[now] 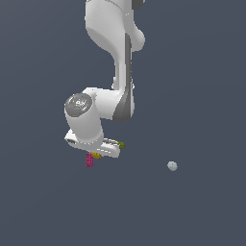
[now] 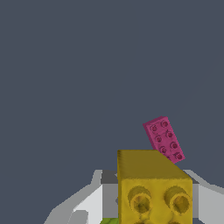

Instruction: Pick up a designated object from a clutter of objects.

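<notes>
The yellow studded block (image 2: 154, 188) fills the near part of the wrist view, studs facing the camera, with a grey-white finger (image 2: 109, 192) against one side and the other finger against the opposite side. My gripper (image 2: 154, 197) is shut on it. In the exterior view the hand (image 1: 93, 143) is low, and only a sliver of the yellow block (image 1: 96, 155) shows under it. The magenta brick (image 1: 89, 160) lies just beside the block, and in the wrist view (image 2: 164, 139) it lies just beyond it. I cannot tell whether the block is off the floor.
The olive-green blob (image 1: 121, 144) peeks out behind the hand, and a sliver of it shows in the wrist view (image 2: 109, 221). A pale grey-white ball (image 1: 172, 166) lies apart, toward the exterior view's right. The floor is plain dark grey-blue.
</notes>
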### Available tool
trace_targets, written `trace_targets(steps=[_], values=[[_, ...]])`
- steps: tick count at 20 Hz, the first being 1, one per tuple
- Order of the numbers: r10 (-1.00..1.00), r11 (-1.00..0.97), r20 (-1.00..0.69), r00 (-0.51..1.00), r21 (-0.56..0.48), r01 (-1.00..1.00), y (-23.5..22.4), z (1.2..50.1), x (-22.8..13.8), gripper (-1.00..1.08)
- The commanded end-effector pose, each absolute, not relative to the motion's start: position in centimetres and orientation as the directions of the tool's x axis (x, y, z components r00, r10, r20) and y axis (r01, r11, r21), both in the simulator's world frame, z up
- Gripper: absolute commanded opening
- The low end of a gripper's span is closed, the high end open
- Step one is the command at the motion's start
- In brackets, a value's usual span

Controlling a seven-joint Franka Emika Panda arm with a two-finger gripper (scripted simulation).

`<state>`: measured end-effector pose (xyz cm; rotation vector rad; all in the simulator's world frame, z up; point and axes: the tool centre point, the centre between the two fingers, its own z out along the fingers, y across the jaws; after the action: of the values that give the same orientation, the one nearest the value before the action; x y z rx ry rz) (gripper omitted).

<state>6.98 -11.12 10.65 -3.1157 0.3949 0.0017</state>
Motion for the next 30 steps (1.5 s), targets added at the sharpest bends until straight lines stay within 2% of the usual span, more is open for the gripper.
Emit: trace_targets(steps=[1,30], values=[[-0.249,-0.968,0.0,0.968,-0.001,-0.249,-9.4,12.3,5.8,-1.0],[-0.249,-0.968,0.001,0.968,0.004,-0.249,11.5,32.7,-7.5,-1.0]])
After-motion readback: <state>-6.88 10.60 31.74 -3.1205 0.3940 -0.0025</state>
